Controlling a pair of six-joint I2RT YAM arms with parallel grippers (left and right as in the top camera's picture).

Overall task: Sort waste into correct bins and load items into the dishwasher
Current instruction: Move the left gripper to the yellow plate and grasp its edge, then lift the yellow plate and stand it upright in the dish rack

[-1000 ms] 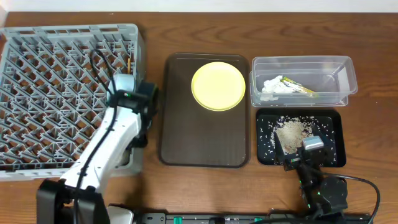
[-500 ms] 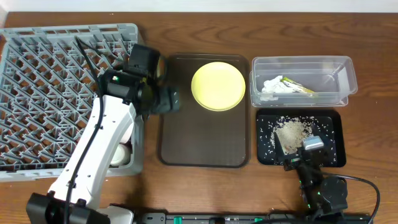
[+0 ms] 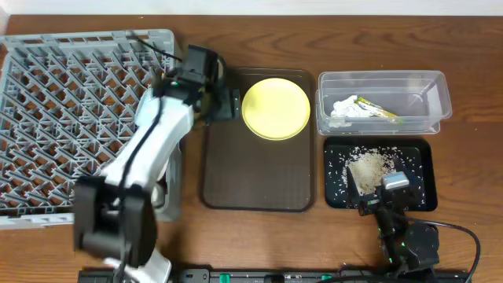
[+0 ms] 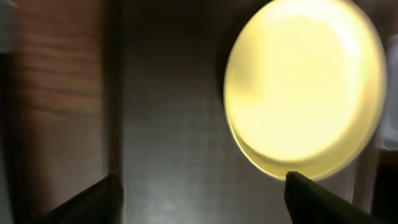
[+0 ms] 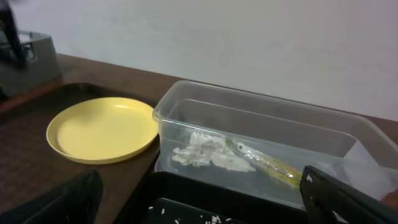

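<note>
The round yellow plate [image 3: 275, 108] lies at the back of the brown serving tray [image 3: 255, 177]. My left gripper [image 3: 230, 103] hangs open and empty just left of the plate; in the left wrist view its fingers [image 4: 199, 202] straddle bare tray below the plate [image 4: 305, 87]. The clear tub [image 3: 428, 94] holds the white tissue [image 3: 344, 108] and yellow-green wrapper [image 3: 379, 112]. The black tray [image 3: 420, 153] holds rice crumbs [image 3: 369, 167]. My right gripper [image 3: 385, 190] is open and empty at its near edge. The bowls and chopsticks do not show clearly.
The grey dish rack [image 3: 71, 118] fills the left side, and my left arm crosses its right edge. In the right wrist view the plate [image 5: 102, 129], the tub [image 5: 205, 102] with the tissue [image 5: 208, 154] and the wrapper [image 5: 267, 163] lie ahead.
My left arm has swung up and right from the rack's right edge to the brown tray's left side beside the plate. The right arm has not moved.
</note>
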